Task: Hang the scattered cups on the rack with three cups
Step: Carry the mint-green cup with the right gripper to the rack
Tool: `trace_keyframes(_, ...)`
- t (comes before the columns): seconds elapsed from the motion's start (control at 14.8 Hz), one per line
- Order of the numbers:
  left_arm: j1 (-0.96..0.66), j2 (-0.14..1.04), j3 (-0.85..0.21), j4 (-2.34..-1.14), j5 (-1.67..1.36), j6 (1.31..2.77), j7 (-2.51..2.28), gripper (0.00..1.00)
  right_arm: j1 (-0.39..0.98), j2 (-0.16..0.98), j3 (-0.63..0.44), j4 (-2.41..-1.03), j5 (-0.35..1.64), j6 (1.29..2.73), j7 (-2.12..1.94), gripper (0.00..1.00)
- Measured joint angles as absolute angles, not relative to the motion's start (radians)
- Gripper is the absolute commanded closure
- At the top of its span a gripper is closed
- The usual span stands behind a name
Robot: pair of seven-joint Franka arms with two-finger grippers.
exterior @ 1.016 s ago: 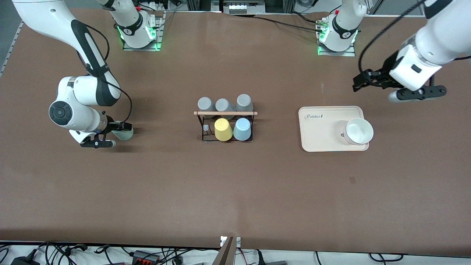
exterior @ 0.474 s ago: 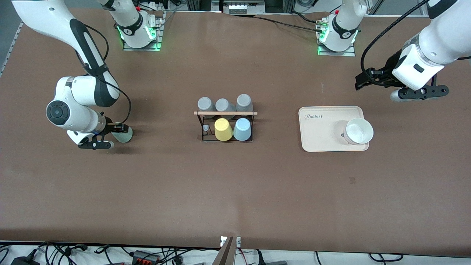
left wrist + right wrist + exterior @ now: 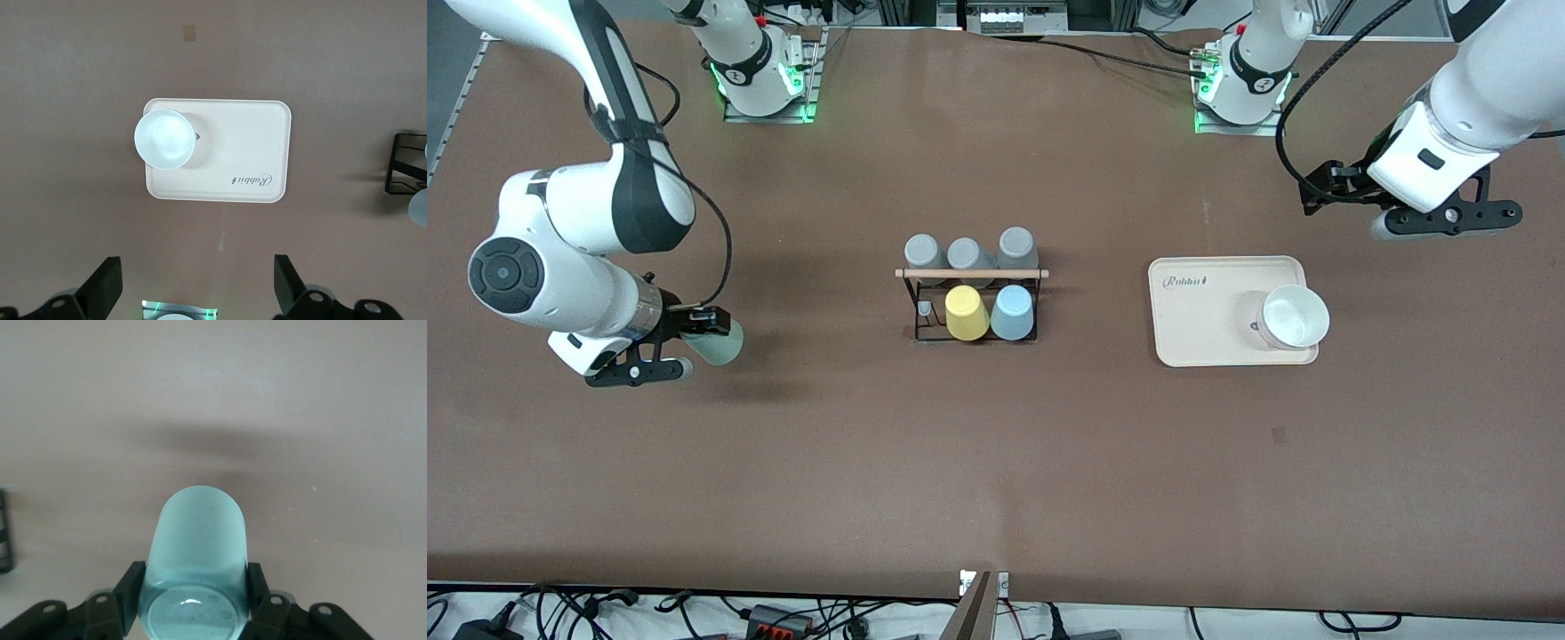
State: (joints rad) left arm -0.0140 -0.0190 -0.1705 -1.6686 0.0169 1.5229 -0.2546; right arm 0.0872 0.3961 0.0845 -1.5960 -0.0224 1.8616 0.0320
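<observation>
Brown table (image 3: 996, 462); right gripper (image 3: 694, 333) jaws clamp mint cup (image 3: 713, 341); left gripper (image 3: 197, 283) jaws wide, empty.

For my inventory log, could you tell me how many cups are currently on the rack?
5: three grey cups along the rack row nearer the bases; yellow cup and light blue cup in the nearer row.

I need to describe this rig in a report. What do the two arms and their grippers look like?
Both arms are glossy white with black joint bands, and black cables loop along them. Their bases glow green. The right gripper and the left gripper are black, with two flat fingers each on black brackets with round bolt holes.
</observation>
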Motion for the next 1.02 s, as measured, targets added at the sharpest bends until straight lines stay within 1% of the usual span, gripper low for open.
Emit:
trace_keyframes(0.14, -0.014, -0.019, -0.172, -1.668, 0.017, 1.529, -0.255, 0.00, 0.141, 0.419, 0.089, -1.522, -0.022, 1.819, 0.019, 0.76)
trace_keyframes(0.27, -0.013, -0.019, -0.172, -1.667, 0.017, 1.529, -0.254, 0.00, 0.208, 0.439, 0.091, -1.490, -0.023, 1.813, 0.018, 0.76)
trace_keyframes(0.47, -0.013, -0.019, -0.172, -1.663, 0.017, 1.525, -0.250, 0.00, 0.298, 0.452, 0.091, -1.457, -0.023, 1.812, 0.042, 0.76)
trace_keyframes(1.02, 0.001, -0.020, -0.163, -1.654, -0.029, 1.516, -0.250, 0.00, 0.427, 0.461, 0.091, -1.413, -0.022, 1.816, 0.328, 0.76)
